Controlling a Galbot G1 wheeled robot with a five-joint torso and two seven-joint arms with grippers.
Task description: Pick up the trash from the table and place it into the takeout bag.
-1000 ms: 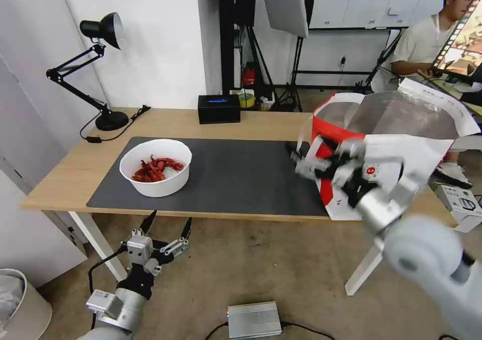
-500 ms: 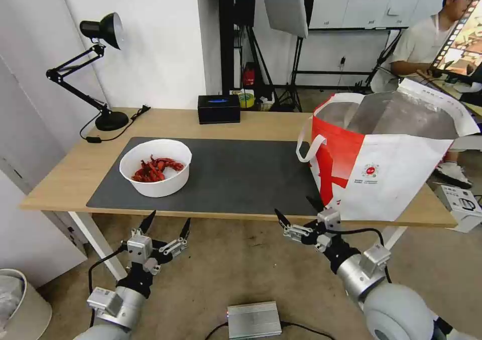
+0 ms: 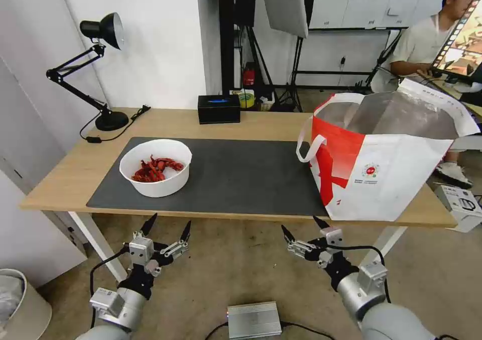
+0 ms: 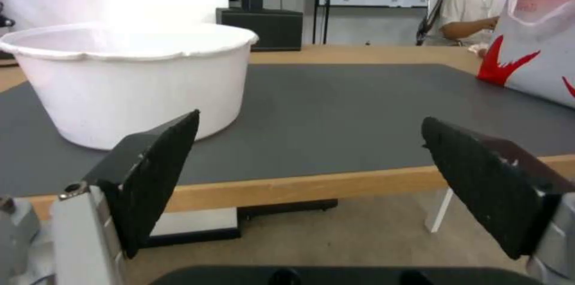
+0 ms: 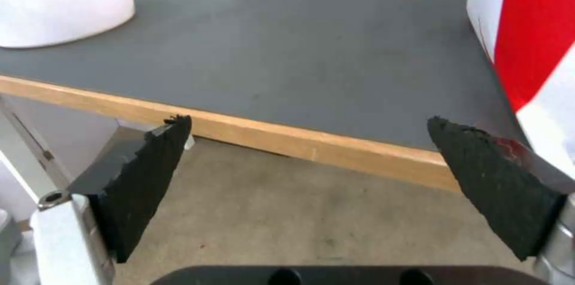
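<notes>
A white bowl of red shells, the trash in view, sits on the left part of the dark grey mat on the light-wood table. The white-and-red takeout bag stands open on the table's right end, foil lining showing. My left gripper hangs open in front of the table's front edge, near the bowl. My right gripper is open too, low in front of the table near the bag's left corner. Neither gripper holds anything.
A black desk lamp stands at the table's back left, and a black rectangular box at the back middle. A grey metal unit lies on the floor between my arms. A person sits behind the bag at the far right.
My right arm has dropped from in front of the bag to just in front of the table's front edge, gripper open. The left arm, bowl and bag have stayed put.
</notes>
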